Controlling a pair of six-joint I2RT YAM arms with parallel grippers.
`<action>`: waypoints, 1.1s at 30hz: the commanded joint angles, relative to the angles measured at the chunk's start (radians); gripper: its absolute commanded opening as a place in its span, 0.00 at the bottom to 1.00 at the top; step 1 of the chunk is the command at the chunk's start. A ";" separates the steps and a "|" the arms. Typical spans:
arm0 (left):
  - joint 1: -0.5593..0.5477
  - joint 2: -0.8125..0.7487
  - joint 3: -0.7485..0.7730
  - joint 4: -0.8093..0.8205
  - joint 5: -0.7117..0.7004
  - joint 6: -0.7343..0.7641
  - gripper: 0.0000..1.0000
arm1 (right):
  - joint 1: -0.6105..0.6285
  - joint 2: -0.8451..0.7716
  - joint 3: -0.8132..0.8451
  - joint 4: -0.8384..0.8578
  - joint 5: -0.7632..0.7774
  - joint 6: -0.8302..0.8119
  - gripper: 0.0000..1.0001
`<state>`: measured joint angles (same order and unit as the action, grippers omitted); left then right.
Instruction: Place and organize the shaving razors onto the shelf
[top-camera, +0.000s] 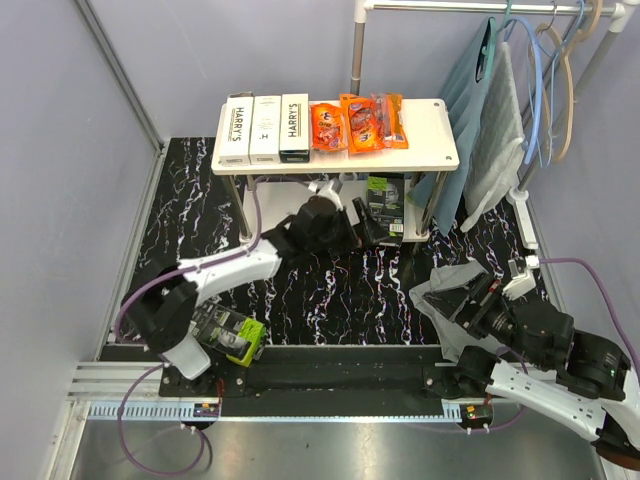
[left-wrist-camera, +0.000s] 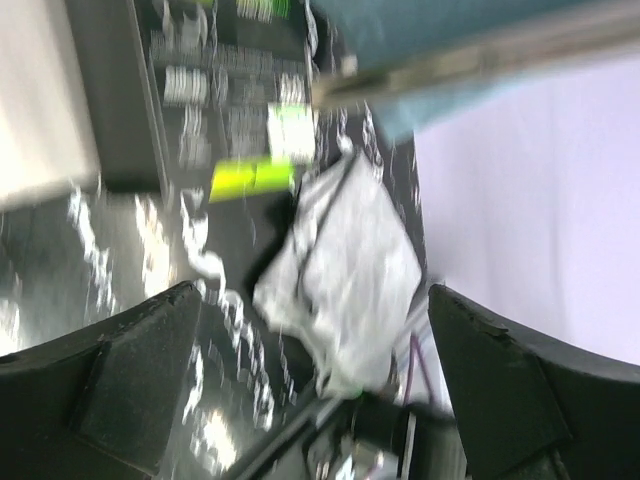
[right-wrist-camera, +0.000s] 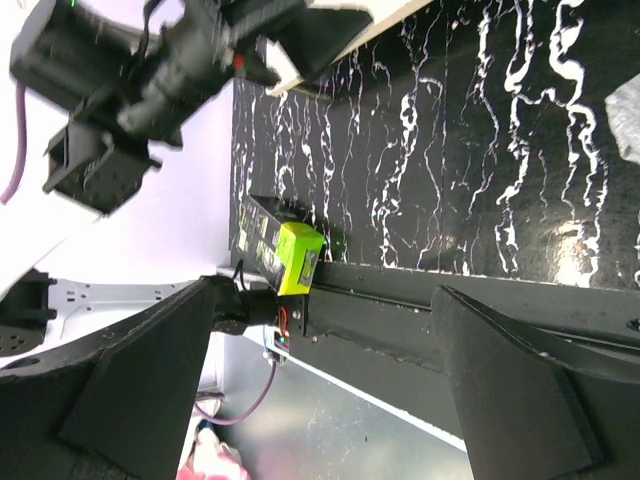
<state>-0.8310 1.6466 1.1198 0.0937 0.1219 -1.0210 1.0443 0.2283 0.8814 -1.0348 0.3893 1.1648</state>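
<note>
Placing step, I judge: my left claw (left-wrist-camera: 315, 330) gapes wide and empty beside a green-black pack (top-camera: 386, 200) on the shelf (top-camera: 440, 130) at the far edge, right claw (right-wrist-camera: 330, 330) wide, empty, near-right; next, fetch the remaining pack (top-camera: 232, 335) at the near-left edge.
</note>
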 joint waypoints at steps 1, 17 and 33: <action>-0.043 -0.165 -0.170 0.021 -0.036 -0.001 0.99 | -0.003 0.061 -0.015 0.061 -0.043 -0.013 1.00; -0.123 -1.102 -0.618 -0.691 -0.307 -0.171 0.99 | -0.001 0.313 -0.220 0.429 -0.233 -0.004 1.00; -0.125 -1.358 -0.354 -1.609 -0.562 -0.504 0.99 | 0.040 1.176 -0.069 1.039 -0.472 -0.111 1.00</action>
<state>-0.9539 0.2329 0.6743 -1.2434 -0.3202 -1.4452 1.0729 1.2430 0.6914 -0.1955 0.0147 1.1126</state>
